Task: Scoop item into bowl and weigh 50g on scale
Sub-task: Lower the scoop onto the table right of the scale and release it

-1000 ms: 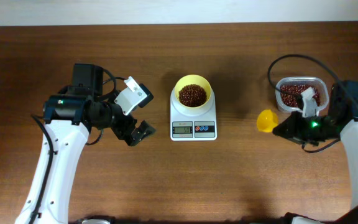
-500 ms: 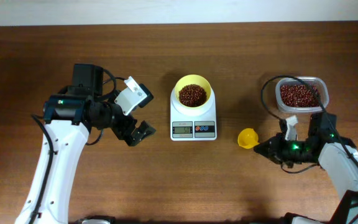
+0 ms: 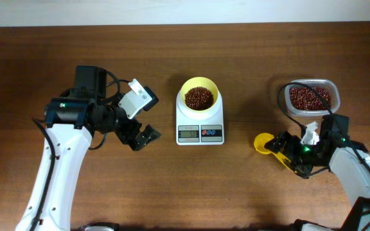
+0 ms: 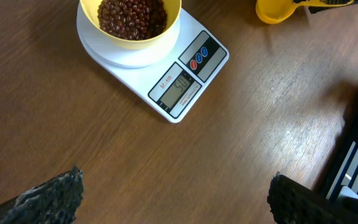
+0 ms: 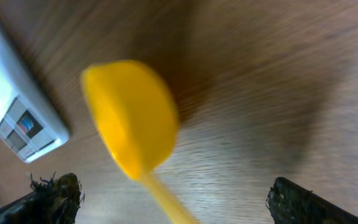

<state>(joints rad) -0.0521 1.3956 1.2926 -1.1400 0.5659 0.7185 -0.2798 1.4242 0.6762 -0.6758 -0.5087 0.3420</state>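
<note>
The pale-yellow bowl [image 3: 200, 86] stands on the white scale [image 3: 200, 133] at mid table, with a heap of red-brown beans [image 3: 199, 97] in it. The left wrist view shows the same bowl [image 4: 174, 20], beans [image 4: 132, 14] and scale [image 4: 188, 74]. My right gripper [image 3: 291, 152] stands open low over the table. The yellow scoop [image 3: 264, 142] lies just left of it. In the right wrist view the scoop [image 5: 132, 115] looks blurred, and its handle runs between my right gripper's [image 5: 173, 200] spread fingers without touching either. My left gripper [image 3: 140, 136] hangs open and empty left of the scale.
A clear plastic tub [image 3: 311, 98] with more beans stands at the right, just behind my right arm. In the right wrist view the scale's corner [image 5: 17, 106] shows at the left. The scoop [image 4: 278, 9] appears at the top of the left wrist view.
My right arm carried the scoop from beside the tub forward and down to the table, then opened its jaws and let it go. The left arm has not moved.
</note>
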